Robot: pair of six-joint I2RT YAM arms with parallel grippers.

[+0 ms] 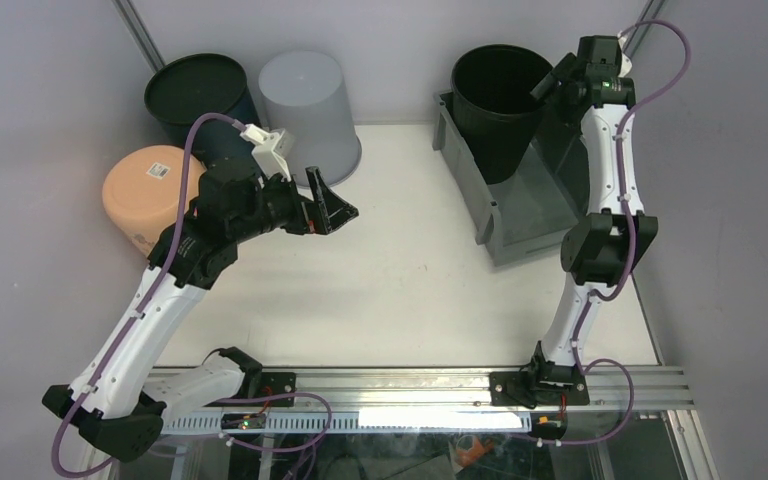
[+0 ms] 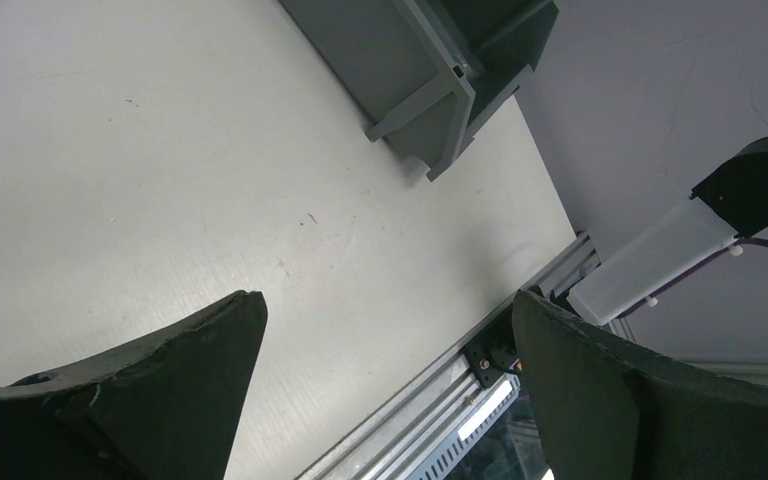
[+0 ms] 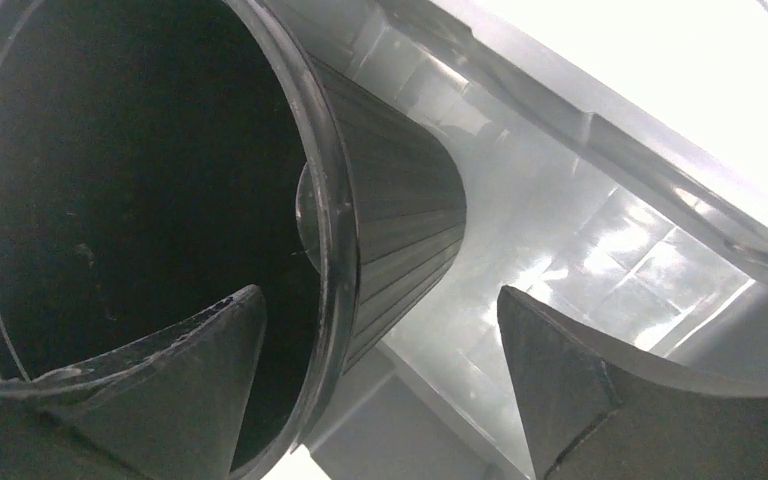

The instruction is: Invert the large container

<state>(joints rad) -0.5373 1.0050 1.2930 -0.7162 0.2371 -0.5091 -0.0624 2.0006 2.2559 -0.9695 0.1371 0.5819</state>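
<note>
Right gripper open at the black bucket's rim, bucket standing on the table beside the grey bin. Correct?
No. The black bucket stands inside the grey bin, not beside it on the table: see the top external view. The right gripper is open at its rim, as stated.
</note>
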